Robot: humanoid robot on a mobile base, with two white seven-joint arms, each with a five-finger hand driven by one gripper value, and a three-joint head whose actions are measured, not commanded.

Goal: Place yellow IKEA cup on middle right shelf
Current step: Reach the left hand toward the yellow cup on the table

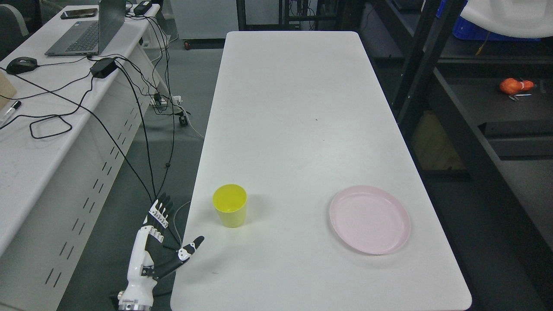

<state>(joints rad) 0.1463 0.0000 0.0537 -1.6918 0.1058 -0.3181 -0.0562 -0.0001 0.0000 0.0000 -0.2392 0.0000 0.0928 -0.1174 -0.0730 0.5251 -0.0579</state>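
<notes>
A yellow cup [230,205] stands upright and empty on the white table [293,108], near its front left edge. My left hand [166,233] is at the table's left edge, just left of and nearer than the cup, not touching it. Its fingers are spread, the thumb [190,250] reaching over the table edge, and it holds nothing. A dark shelf unit [475,129] stands to the right of the table. My right arm is not in view.
A pink plate [370,219] lies on the table's front right. An orange object [515,86] sits on a shelf at the right. A desk [39,142] with a laptop [88,32], a mouse and trailing cables stands to the left.
</notes>
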